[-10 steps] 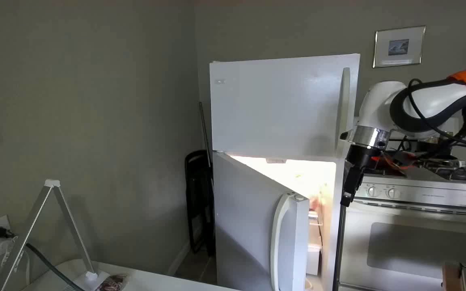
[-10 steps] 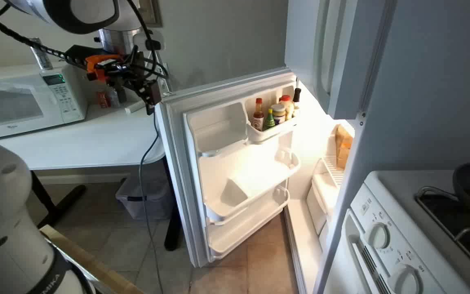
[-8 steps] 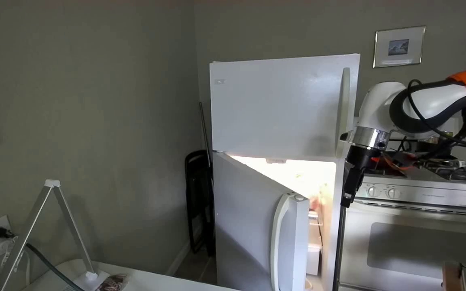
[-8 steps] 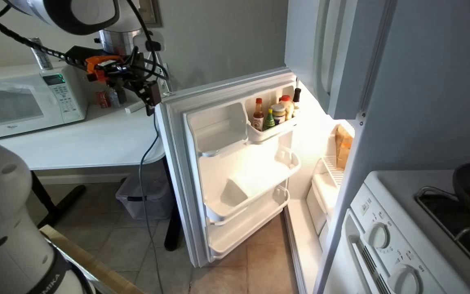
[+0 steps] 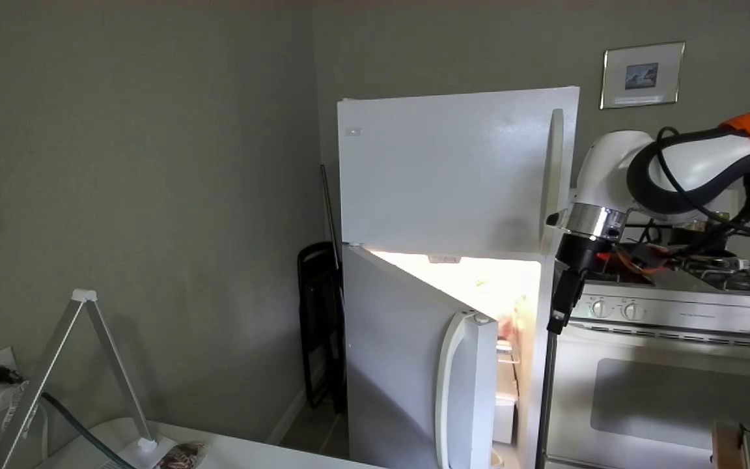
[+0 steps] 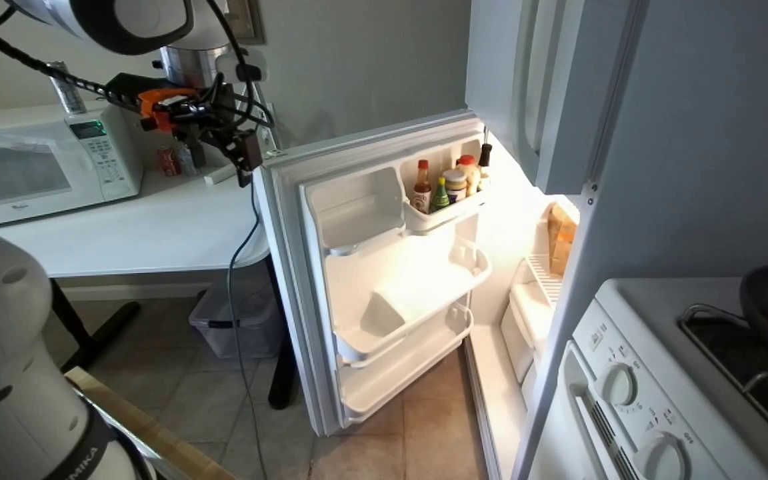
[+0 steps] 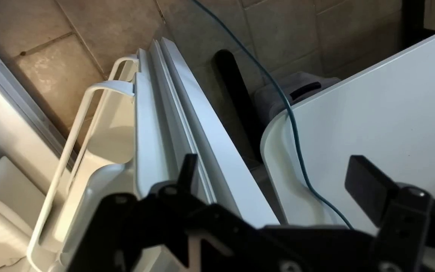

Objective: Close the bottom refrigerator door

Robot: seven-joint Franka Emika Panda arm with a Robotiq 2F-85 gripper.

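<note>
The bottom refrigerator door stands partly open in both exterior views (image 5: 401, 365) (image 6: 294, 280). Its long white handle (image 5: 444, 391) shows on its outer face. Light shines from inside the fridge. The door's edge and inner shelves also show in the wrist view (image 7: 215, 136). My black gripper is open and empty in the wrist view (image 7: 274, 166), with the door's edge under its left finger and the tabletop under its right finger. In both exterior views (image 5: 558, 319) (image 6: 247, 167), the gripper is near the door's free top corner. I cannot tell whether it touches the door.
The upper freezer door (image 5: 453, 172) is shut. A white table (image 6: 177, 227) with a microwave (image 6: 44, 163) stands near the door. A cable (image 7: 293, 121) hangs across the tabletop edge. A stove (image 5: 674, 365) stands beside the fridge. Bottles (image 6: 422, 187) sit in the door shelf.
The arm and gripper have shifted only very slightly. The bottom door keeps the same angle.
</note>
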